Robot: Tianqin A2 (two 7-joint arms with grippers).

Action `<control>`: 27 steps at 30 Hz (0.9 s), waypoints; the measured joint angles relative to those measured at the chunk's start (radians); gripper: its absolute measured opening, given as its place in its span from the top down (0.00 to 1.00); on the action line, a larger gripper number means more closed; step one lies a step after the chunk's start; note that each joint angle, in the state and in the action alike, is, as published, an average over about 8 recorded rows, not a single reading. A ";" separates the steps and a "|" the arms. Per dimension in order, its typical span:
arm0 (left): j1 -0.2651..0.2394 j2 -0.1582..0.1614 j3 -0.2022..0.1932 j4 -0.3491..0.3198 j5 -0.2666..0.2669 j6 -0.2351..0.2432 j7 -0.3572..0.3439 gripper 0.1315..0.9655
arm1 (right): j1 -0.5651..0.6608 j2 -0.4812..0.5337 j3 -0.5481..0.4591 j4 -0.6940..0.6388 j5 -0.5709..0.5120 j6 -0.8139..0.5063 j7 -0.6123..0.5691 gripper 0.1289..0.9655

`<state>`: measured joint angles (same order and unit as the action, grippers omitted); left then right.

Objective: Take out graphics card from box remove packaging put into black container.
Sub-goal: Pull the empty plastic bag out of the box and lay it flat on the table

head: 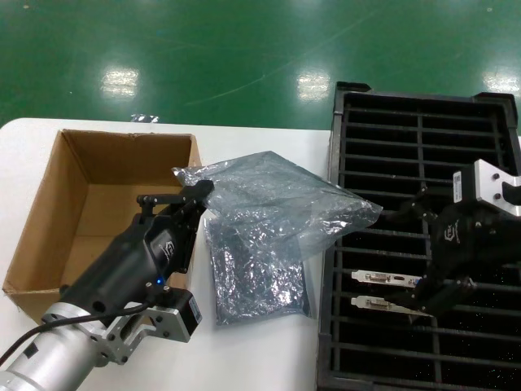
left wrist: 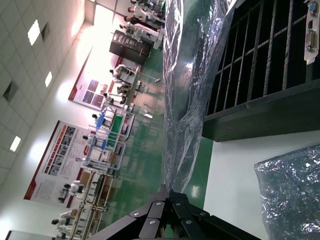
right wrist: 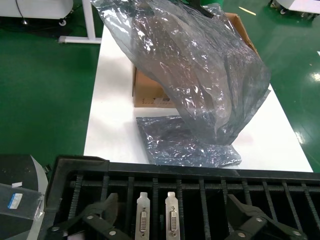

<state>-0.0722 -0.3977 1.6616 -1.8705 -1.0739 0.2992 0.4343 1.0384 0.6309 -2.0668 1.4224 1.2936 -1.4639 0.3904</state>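
Between the left gripper's closed fingers hangs an empty bag, over a 2nd bag on the desk. Right gripper, fingers open, straddles two graphics cards slotted in the black container. Risk: bag drifts onto container & snags the fingers.

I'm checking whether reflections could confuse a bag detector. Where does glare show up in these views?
Head view: ceiling lights mirror as bright patches on the green floor, and the held bag sparkles with small highlights. Left wrist view: strong overexposure washes out the hall's far end, with a bright streak on the bag. Right wrist view: white glints run along the bag's creases.
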 joint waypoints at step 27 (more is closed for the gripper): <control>-0.096 0.373 -0.305 -0.049 0.280 0.632 -0.674 0.99 | 0.000 0.000 0.000 0.001 0.000 0.001 0.000 0.01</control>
<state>-0.1680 -0.0249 1.3569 -1.9191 -0.7944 0.9310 -0.2394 1.0382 0.6314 -2.0669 1.4230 1.2939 -1.4634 0.3906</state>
